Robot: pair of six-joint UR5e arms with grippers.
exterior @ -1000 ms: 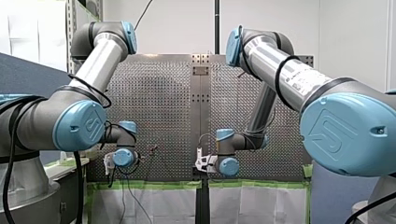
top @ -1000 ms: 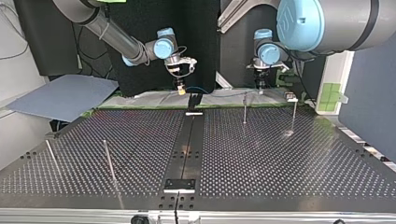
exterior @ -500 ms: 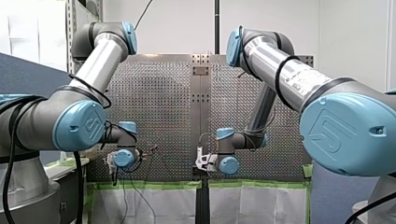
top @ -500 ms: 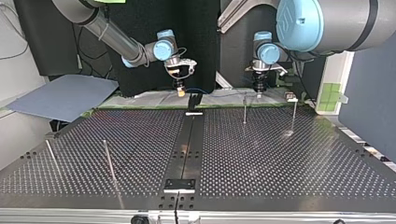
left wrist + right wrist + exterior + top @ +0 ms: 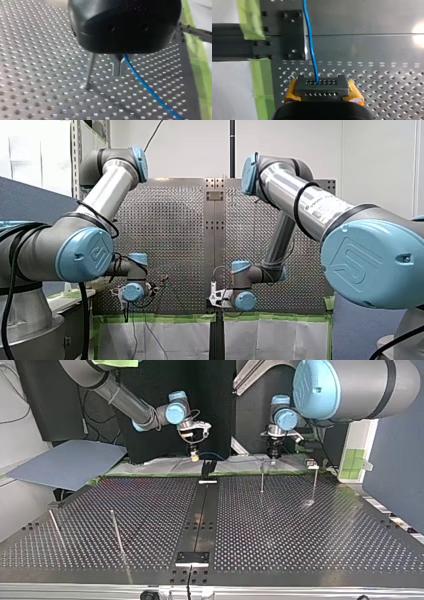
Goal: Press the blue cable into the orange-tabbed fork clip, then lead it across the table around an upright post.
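Cable [image 5: 147, 87], blue, runs just above the perforated desk [image 5: 37, 62] near its green-taped edge, held by both arms. My left end effector [image 5: 117, 74] has its metal fingers pressed together on it, just beside a thin upright post [image 5: 90, 71]. My right end effector [image 5: 322, 87] pinches the cable too, where it meets a dark holed block between the yellow pads.
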